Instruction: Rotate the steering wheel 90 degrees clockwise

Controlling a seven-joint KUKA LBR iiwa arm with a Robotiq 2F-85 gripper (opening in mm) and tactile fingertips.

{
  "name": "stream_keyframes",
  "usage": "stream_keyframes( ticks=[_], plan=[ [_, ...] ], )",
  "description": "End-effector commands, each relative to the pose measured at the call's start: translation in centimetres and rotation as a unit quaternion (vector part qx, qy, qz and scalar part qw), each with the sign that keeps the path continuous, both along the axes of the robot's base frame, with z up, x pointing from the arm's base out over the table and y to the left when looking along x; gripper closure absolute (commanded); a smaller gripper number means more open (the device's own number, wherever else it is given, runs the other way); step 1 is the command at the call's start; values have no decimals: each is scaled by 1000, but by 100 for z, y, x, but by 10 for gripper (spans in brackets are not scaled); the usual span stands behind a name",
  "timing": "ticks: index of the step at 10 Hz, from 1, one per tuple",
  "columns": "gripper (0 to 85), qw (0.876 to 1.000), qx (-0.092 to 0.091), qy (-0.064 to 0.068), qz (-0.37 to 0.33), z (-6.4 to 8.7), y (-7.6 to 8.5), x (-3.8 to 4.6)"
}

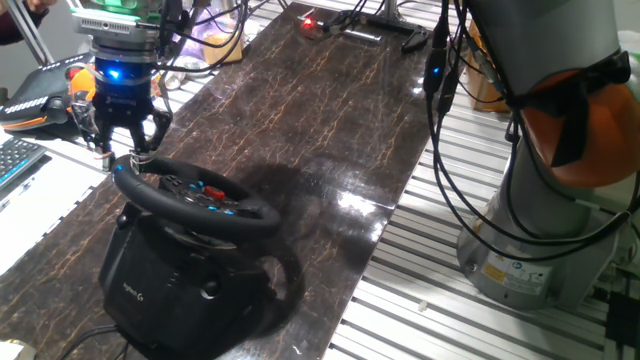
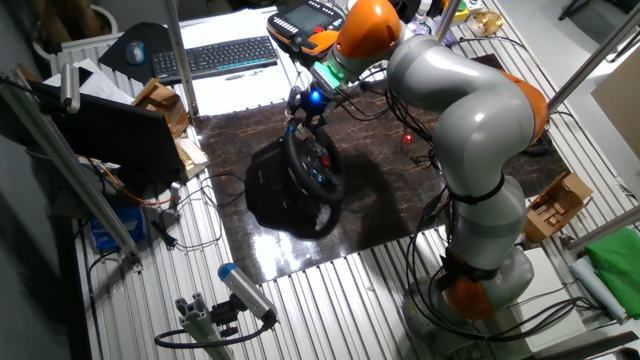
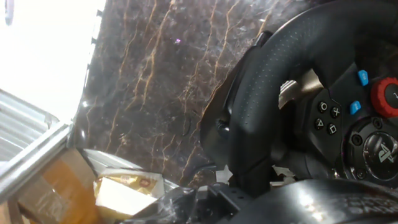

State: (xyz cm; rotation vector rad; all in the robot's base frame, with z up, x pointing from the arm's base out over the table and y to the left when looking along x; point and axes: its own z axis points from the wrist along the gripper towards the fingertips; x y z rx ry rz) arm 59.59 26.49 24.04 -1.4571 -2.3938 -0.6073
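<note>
The steering wheel (image 1: 200, 195) is black and round, with red and blue hub buttons, and stands tilted on a bulky black base (image 1: 170, 290) on the dark marble-patterned tabletop (image 1: 330, 110). It also shows in the other fixed view (image 2: 315, 165). In the hand view its rim (image 3: 267, 112) fills the right side, very close. My gripper (image 1: 123, 153) sits at the wheel's far left rim edge. Its jaws are closed on the rim. It shows in the other fixed view (image 2: 303, 125) right above the wheel.
An orange-and-black handheld controller (image 1: 45, 95) and a keyboard (image 2: 215, 57) lie beyond the wheel. A small device with a red light (image 1: 310, 22) sits at the far end. The arm's base (image 1: 540, 230) stands to the right with hanging cables. Cardboard boxes (image 3: 50, 193) lie beside the table.
</note>
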Motion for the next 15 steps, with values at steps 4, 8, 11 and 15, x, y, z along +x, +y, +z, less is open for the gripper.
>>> stream_keyframes(
  ticks=[4,8,11,15],
  plan=[
    [560,999,-8,10,-39,-51,-35,30],
    [547,998,-6,21,-65,-89,-105,65],
    [543,995,5,35,-98,-140,-149,81],
    [540,990,0,45,-132,-203,-216,86]
  ],
)
